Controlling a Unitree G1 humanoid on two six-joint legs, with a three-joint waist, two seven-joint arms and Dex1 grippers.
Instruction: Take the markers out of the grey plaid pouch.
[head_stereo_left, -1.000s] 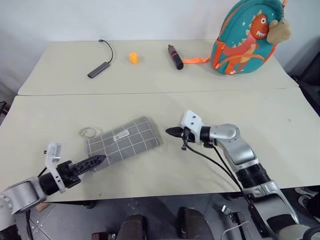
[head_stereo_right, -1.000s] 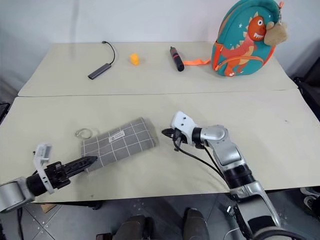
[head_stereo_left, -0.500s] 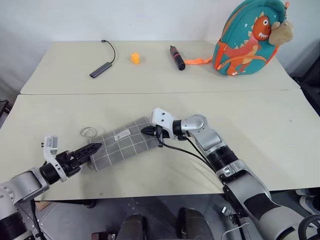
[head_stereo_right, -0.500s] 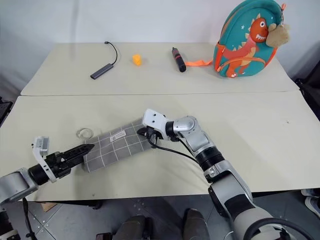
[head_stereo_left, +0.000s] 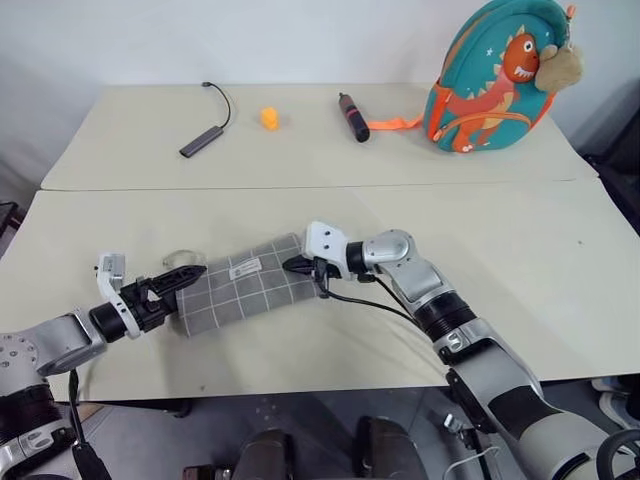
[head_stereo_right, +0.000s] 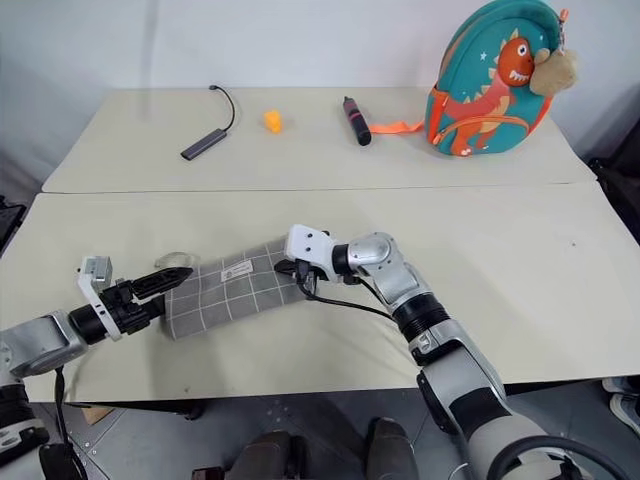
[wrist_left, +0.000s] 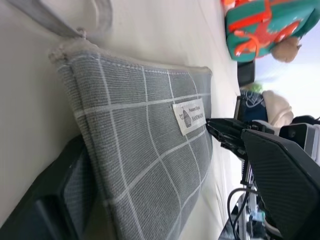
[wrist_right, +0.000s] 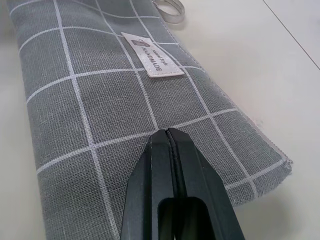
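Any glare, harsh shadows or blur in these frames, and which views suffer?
Left eye view: even, soft light, faint shadows, all sharp from the grey plaid pouch to the backpack. Left wrist view: pouch weave crisp, near black finger soft, far background washed out. Right wrist view: label readable, shut right gripper slightly soft.

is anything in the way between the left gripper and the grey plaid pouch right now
Nothing visible. The left gripper is already at the near end of the grey plaid pouch, with a small ring on the table beside it. The right gripper, shut, is at the pouch's far end.
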